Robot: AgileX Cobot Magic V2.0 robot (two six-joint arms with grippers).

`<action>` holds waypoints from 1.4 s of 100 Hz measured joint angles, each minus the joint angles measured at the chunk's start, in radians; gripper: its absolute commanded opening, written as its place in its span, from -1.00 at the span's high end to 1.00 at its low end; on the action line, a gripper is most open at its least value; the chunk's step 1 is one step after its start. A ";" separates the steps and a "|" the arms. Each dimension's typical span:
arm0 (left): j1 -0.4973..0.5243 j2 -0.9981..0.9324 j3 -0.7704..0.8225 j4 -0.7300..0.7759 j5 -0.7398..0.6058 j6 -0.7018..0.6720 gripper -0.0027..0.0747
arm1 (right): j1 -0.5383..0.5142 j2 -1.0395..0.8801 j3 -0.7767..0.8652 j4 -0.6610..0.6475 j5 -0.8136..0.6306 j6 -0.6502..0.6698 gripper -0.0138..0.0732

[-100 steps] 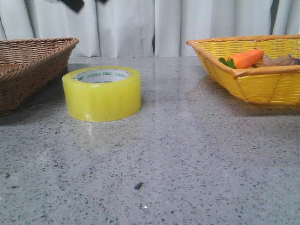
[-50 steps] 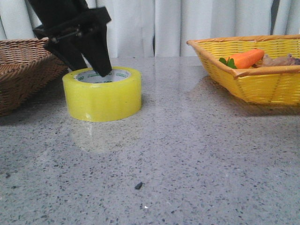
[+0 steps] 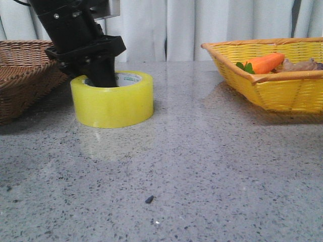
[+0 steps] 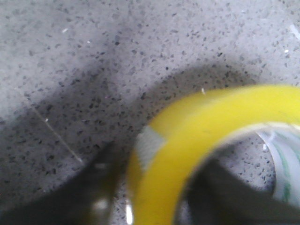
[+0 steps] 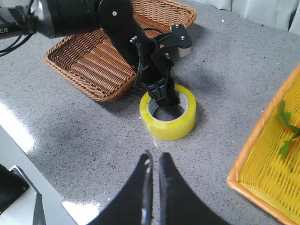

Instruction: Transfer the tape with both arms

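The yellow tape (image 3: 112,106) lies flat on the grey table, left of centre. My left gripper (image 3: 98,80) has come down onto its rim from above. In the left wrist view one black finger is inside the core and the other outside, straddling the tape wall (image 4: 197,136). A thin gap shows between the outer finger (image 4: 96,192) and the tape, so the left gripper (image 4: 154,201) is open around the wall. The right wrist view shows the tape (image 5: 168,119) and the left gripper (image 5: 161,93). My right gripper (image 5: 153,157) hangs high above the table, shut and empty.
A brown wicker basket (image 3: 25,75) stands just left of the tape. A yellow basket (image 3: 267,85) with an orange carrot (image 3: 265,63) stands at the right. A small dark speck (image 3: 149,199) lies near the front. The table's edge (image 5: 28,154) shows in the right wrist view.
My left gripper came down from above the view onto the tape, one finger entering the core. The tape shifted slightly to the right.
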 measured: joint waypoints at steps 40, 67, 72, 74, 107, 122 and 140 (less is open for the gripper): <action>0.000 -0.195 -0.190 0.021 0.023 0.002 0.99 | 0.000 0.000 0.000 0.000 -0.063 0.000 0.82; 0.132 -0.377 -0.245 0.317 0.086 -0.045 0.99 | 0.000 0.000 0.014 0.000 -0.091 0.000 0.82; 0.184 -0.379 -0.228 0.370 0.105 -0.072 0.99 | 0.000 0.000 0.016 0.000 -0.091 0.000 0.82; 0.208 -0.379 -0.215 0.385 0.109 -0.081 0.98 | 0.000 0.000 0.016 0.000 -0.091 0.000 0.82; 0.398 -0.368 0.126 0.323 -0.040 -0.109 0.19 | 0.000 0.000 0.016 0.000 -0.045 0.000 0.82; 0.400 -0.365 0.154 0.289 -0.052 -0.143 -0.48 | 0.000 0.000 0.016 0.000 -0.028 0.001 0.82; 0.396 -0.488 0.202 0.189 -0.082 -0.156 -0.14 | 0.000 -0.090 0.083 -0.036 -0.070 0.001 0.82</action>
